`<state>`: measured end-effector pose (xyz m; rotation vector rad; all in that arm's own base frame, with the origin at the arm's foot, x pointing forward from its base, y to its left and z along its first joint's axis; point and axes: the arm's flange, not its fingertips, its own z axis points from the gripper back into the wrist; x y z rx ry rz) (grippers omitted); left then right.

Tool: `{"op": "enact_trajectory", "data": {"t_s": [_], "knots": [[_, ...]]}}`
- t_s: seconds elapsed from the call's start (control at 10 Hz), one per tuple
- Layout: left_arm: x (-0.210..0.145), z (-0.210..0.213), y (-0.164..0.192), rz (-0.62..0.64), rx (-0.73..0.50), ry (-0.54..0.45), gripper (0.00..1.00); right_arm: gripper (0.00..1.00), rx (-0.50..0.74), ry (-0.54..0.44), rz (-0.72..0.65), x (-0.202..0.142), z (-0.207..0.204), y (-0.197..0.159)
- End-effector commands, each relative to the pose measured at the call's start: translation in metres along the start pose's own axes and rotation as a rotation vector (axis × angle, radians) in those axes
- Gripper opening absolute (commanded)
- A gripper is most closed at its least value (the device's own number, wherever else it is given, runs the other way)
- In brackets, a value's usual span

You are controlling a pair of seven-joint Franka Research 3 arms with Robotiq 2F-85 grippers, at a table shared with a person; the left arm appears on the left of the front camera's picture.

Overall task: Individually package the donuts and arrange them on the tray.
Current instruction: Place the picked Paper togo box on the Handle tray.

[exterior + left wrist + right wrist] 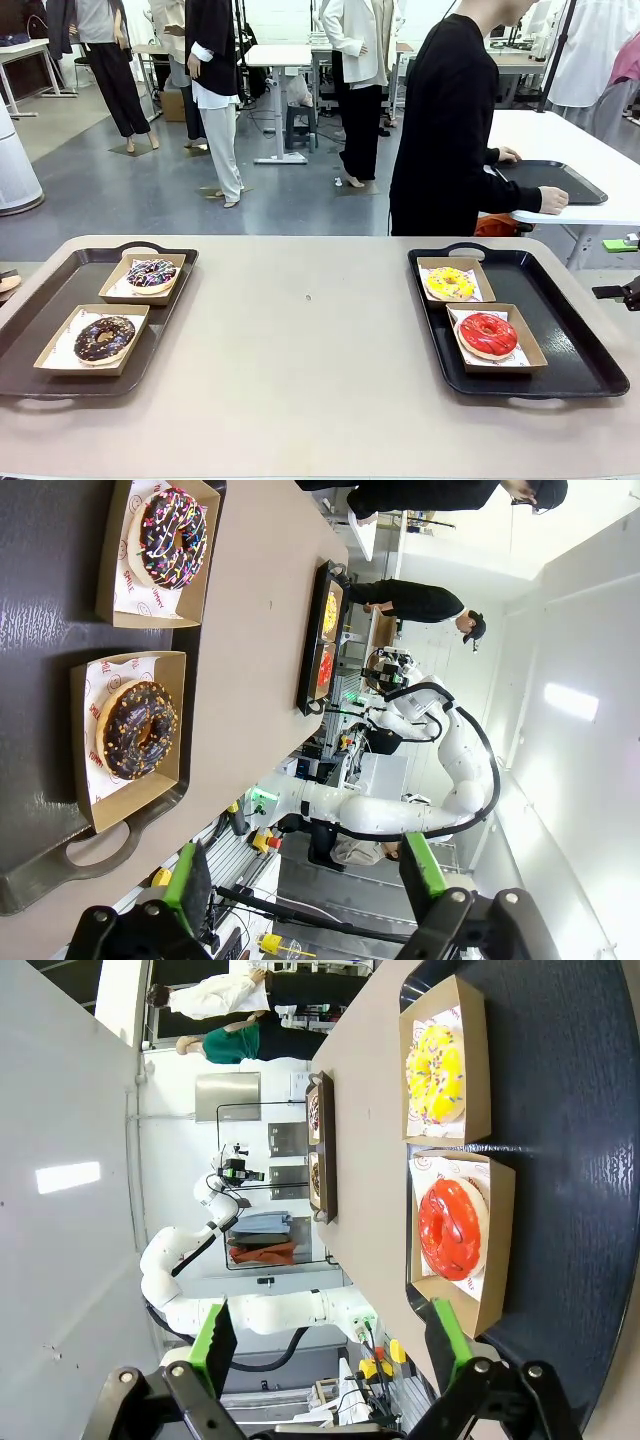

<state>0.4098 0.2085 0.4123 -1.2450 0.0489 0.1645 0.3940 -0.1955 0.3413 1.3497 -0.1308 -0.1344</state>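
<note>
Beige table (310, 340), open workshop floor beyond; a person in black (455, 120) stands past the far edge, turned toward another table.

Two dark trays. Left tray (40, 310): chocolate donut with white-purple drizzle (151, 272) in the far paper box, dark sprinkled donut (104, 338) in the near box. Right tray (570, 340): yellow donut (450, 283) in the far box, red donut (488, 334) in the near box. Each donut sits alone in its own open box (525, 350), boxes just beside one another, two per tray.

Left gripper (305, 895): fingers spread wide, nothing between the green pads (190, 880), held off the table edge near the left tray. Right gripper (330, 1345): likewise wide apart and empty, beside the right tray.

Judgement: packaging and arranging look complete or nearly so; all four are boxed and on trays. If anything remains, it is squaring up the boxes, which calls for a gentle nudge on a box wall, not a grasp on the icing.
</note>
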Motion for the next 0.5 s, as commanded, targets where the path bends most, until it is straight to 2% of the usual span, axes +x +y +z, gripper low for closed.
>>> {"op": "enact_trajectory", "data": {"t_s": [0.0,0.4], "knots": [[-0.0007,0.0014,-0.0011,-0.003,0.0,-0.004,1.0,1.0,-0.005,0.002,-0.002,0.0012,-0.002,-0.0012],[-0.0007,0.0014,-0.0011,-0.003,0.0,-0.004,1.0,1.0,-0.005,0.002,-0.002,0.0012,-0.002,-0.0012]]}}
